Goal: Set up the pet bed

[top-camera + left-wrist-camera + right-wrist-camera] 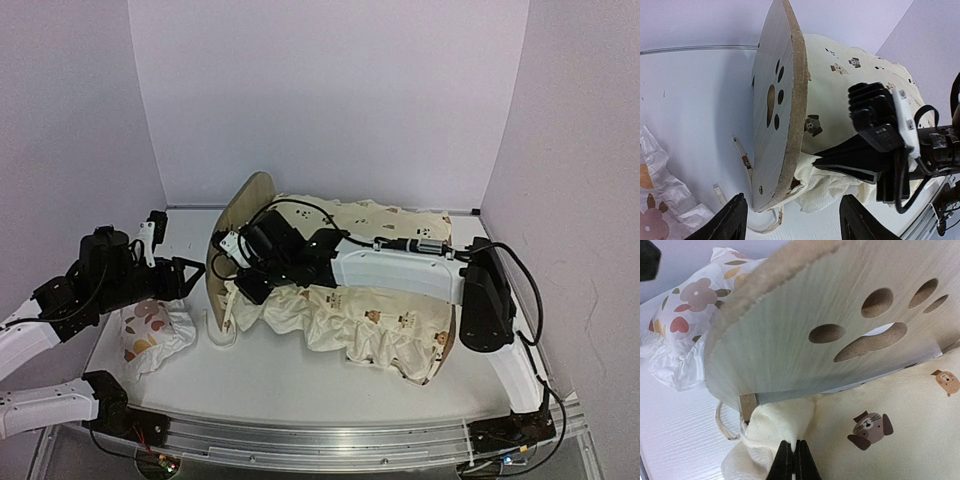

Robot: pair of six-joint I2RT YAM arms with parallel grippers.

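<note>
The pet bed's light-wood headboard (pixel 238 228) with a paw-print cutout stands at the table's middle left, also in the left wrist view (pixel 771 125) and the right wrist view (pixel 790 340). The cream animal-print cushion (pixel 375 328) lies over the bed, hiding its base. My right gripper (pixel 248 285) is shut on a fold of the cushion's corner (pixel 775 425) just under the headboard; its fingertips (pixel 786 462) pinch the fabric. My left gripper (pixel 795 225) is open and empty, close to the headboard's near corner (pixel 183 275).
The small white pillow (pixel 150 330) with orange-brown prints lies at the front left, under my left arm; it also shows in the right wrist view (pixel 690 305). Cushion tie strings (pixel 742 160) trail on the table beside the headboard. White walls enclose the table.
</note>
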